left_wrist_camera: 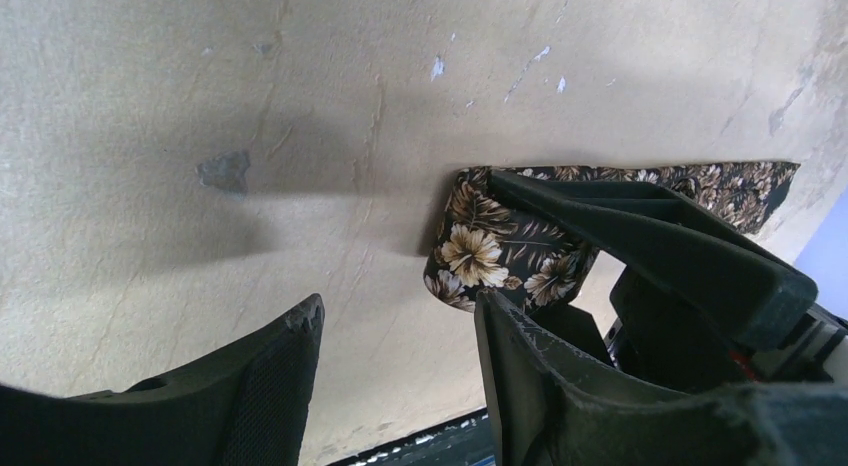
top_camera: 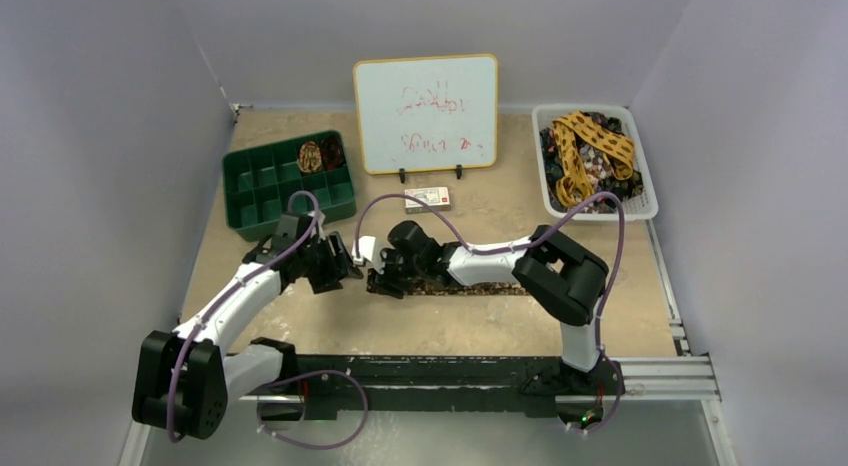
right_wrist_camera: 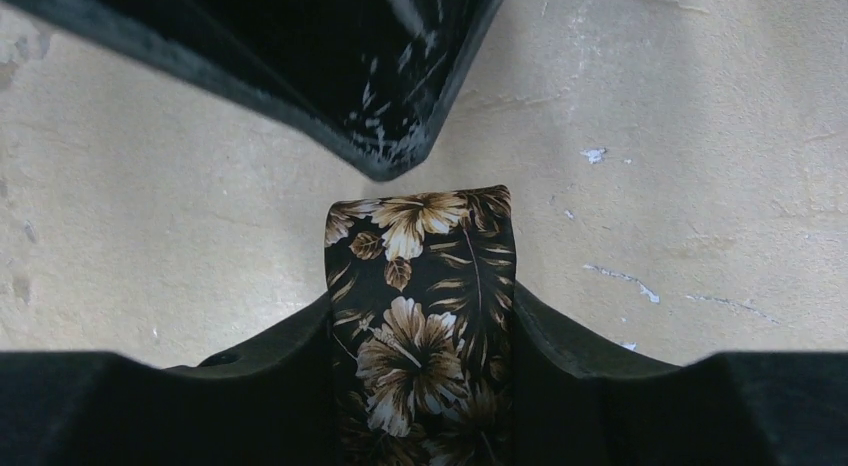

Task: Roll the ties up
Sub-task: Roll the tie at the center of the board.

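A dark tie with a brown and cream flower print (top_camera: 470,287) lies flat on the table, running right from my right gripper (top_camera: 385,279). Its left end is folded up into a small loop (left_wrist_camera: 470,251). My right gripper (right_wrist_camera: 420,336) is shut on that end (right_wrist_camera: 420,246), one finger on each edge of the fabric. My left gripper (left_wrist_camera: 400,336) is open and empty just left of the loop, its right finger (left_wrist_camera: 520,356) close to the fabric. Two rolled ties (top_camera: 318,154) sit in the green tray. Mustard spotted ties (top_camera: 590,146) lie in the white basket.
A green tray with compartments (top_camera: 262,191) stands at the back left. A white basket (top_camera: 645,201) of loose ties stands at the back right. A whiteboard (top_camera: 425,114) stands at the back middle, with a small card box (top_camera: 427,197) in front of it.
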`<action>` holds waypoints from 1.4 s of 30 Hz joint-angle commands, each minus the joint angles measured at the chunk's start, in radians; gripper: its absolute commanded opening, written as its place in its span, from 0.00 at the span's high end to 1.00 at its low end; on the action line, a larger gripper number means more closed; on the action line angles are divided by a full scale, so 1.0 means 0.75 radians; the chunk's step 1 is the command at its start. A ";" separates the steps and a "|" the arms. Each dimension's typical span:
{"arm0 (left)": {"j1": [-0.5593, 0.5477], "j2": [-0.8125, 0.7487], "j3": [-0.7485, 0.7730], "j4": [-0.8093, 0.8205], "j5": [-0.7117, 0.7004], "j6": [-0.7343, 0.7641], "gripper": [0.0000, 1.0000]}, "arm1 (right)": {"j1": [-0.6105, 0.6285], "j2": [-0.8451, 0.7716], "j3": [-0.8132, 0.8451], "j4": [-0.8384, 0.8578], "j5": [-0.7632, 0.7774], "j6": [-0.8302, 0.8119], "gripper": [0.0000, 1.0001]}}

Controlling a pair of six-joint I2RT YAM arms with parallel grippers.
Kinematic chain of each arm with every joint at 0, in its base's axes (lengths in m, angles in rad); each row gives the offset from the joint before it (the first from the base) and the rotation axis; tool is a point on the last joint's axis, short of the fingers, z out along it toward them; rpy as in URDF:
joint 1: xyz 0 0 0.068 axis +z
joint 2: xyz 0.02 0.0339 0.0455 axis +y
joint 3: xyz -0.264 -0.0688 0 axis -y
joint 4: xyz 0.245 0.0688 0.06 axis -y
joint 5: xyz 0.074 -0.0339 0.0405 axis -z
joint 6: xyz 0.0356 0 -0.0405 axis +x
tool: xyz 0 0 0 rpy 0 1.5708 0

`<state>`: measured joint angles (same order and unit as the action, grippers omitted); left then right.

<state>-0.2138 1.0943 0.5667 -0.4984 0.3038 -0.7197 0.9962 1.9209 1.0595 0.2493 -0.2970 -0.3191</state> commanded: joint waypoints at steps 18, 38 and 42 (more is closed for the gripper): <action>0.011 -0.076 -0.056 0.123 0.023 -0.069 0.44 | 0.013 -0.246 -0.015 0.006 0.206 0.168 0.01; 0.011 -0.317 -0.021 0.026 -0.112 -0.062 0.43 | -0.355 -0.901 -0.400 -0.211 0.255 1.424 0.01; 0.011 -0.326 -0.053 0.066 -0.069 -0.082 0.42 | -0.355 -0.758 -0.387 -0.179 0.133 1.529 0.02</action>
<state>-0.2108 0.8631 0.5236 -0.4866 0.2352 -0.7673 0.7265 1.2785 0.7540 0.0963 -0.0811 0.6918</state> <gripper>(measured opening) 0.573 0.987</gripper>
